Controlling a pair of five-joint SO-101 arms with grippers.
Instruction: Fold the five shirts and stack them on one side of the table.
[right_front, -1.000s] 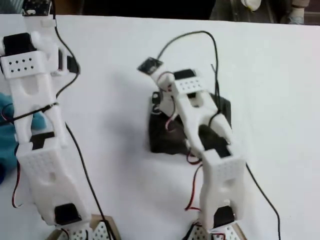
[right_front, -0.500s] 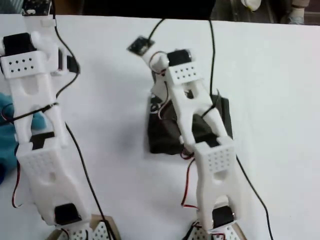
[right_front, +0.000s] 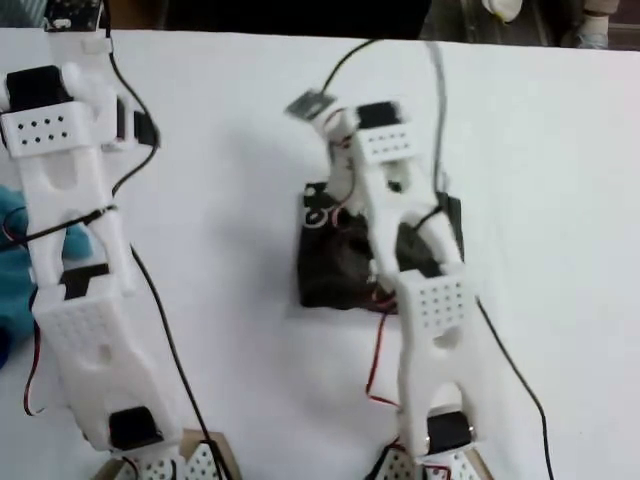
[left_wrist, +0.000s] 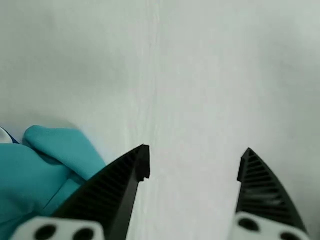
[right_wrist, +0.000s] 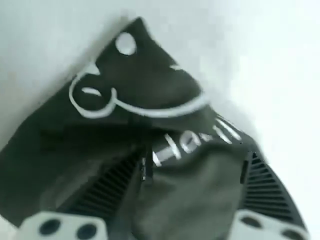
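A black shirt (right_front: 330, 265) with white print lies bunched in the middle of the white table (right_front: 540, 150). My right arm (right_front: 430, 310) stretches over it. In the right wrist view the right gripper (right_wrist: 192, 167) is open, with a raised fold of the black shirt (right_wrist: 150, 100) lying between its spread fingers. A teal shirt (right_front: 15, 270) sits crumpled at the table's left edge, partly under my left arm (right_front: 70, 200). The left gripper (left_wrist: 194, 162) hangs open over bare table, and the teal shirt (left_wrist: 45, 160) lies just beside one finger without touching it.
Black and red cables (right_front: 170, 350) trail from both arms across the table. The arm bases (right_front: 160, 460) stand at the near edge. Bare tabletop stretches to the right of the black shirt and along the far side.
The right arm's wrist rose off the black shirt toward the far side, then swung slightly right. More white print shows at the shirt's far-left corner. The left arm has kept still.
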